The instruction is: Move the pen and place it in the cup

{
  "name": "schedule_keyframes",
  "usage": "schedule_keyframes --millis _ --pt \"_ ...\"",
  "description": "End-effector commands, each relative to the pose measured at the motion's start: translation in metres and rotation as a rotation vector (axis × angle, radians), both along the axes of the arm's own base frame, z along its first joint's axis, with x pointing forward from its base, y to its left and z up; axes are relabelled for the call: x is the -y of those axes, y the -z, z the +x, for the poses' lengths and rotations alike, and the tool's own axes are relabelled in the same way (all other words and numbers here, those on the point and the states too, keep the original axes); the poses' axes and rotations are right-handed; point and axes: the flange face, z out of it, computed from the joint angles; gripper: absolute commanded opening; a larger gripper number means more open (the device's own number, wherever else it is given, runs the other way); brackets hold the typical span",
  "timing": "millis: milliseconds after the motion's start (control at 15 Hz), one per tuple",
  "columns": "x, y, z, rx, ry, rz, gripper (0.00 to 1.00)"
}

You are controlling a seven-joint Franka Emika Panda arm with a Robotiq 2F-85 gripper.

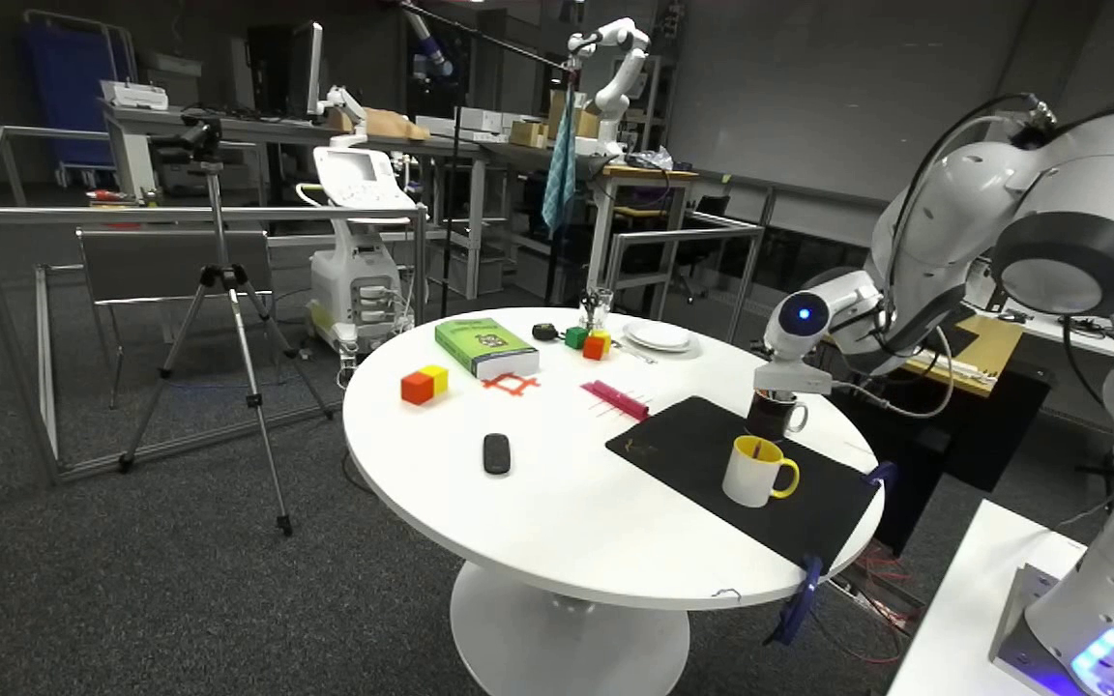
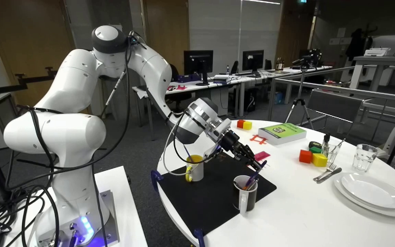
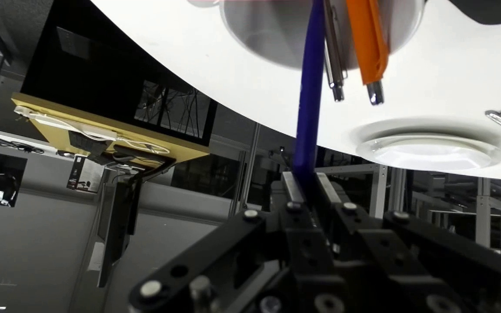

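One pen (image 3: 310, 95) slants into cup (image 2: 251, 197); claw (image 3: 310, 186) grips top.

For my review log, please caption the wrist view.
Gripper holding a blue-purple pen that reaches into a cup, where a metallic pen and an orange pen also stand.

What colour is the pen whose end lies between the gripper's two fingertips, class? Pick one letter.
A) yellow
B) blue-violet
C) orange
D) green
B, since the wrist view shows the end of the blue-violet pen between the tips of the gripper, while the orange pen lies off to one side of them.
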Motion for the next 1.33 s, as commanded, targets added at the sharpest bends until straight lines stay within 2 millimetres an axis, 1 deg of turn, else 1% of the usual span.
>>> schedule_keyframes --millis 0,333,400,600,667,800,933,1000,1067,1267 --pt "0.009 0.015 0.01 -0.012 -0.002 -0.004 0.03" --pt "0.014 0.033 0.018 -0.04 -0.008 0.005 0.03" --pt "0.014 0.035 0.019 -0.046 -0.01 0.007 0.31" --pt "0.013 0.039 0.021 -0.052 -0.015 0.015 0.52" --pt "0.013 0.039 0.022 -0.053 -0.016 0.017 0.62" --pt "0.011 0.039 0.023 -0.053 -0.022 0.017 0.77" --pt "0.01 0.037 0.024 -0.051 -0.024 0.019 0.9" --pt "0.01 0.035 0.024 -0.049 -0.024 0.023 0.98" --pt "0.009 0.032 0.024 -0.046 -0.023 0.026 1.0" --pt "0.012 0.017 0.023 -0.032 -0.023 0.059 1.0"
